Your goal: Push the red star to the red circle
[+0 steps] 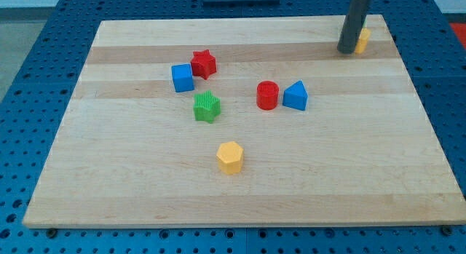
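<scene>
Wooden board [240, 181]: my tip [345, 52], a bare rod with no jaws, half-hides a yellow block [362, 41].

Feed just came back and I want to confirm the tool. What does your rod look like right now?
My tip ends a plain, straight rod, dark grey to black, round in section, with a blunt end. No cables, markings or labels show on it. Its upper part runs out of the view's top, so the arm itself is not visible.
</scene>
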Available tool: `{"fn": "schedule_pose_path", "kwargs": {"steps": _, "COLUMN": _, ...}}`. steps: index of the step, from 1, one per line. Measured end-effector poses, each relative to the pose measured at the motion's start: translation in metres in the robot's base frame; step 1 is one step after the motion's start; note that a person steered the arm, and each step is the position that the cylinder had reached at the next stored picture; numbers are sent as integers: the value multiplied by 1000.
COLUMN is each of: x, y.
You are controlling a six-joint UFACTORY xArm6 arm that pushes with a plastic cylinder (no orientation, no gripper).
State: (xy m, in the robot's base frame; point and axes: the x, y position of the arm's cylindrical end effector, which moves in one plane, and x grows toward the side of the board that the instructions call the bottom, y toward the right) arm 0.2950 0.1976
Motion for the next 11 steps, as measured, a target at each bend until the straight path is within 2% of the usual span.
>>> {"fn": "schedule_pose_path", "kwargs": {"steps": 2, "x": 0, "y": 1}}
{"fn": "schedule_pose_path", "kwargs": {"steps": 4, "x": 25, "y": -69}}
{"fn": "schedule_pose_path", "kwargs": {"steps": 5, "x": 24, "y": -101}}
{"fn": "schedule_pose_path", "kwargs": {"steps": 8, "x": 20, "y": -117}}
{"fn": "schedule_pose_path", "kwargs": {"steps": 11, "x": -3, "y": -238}}
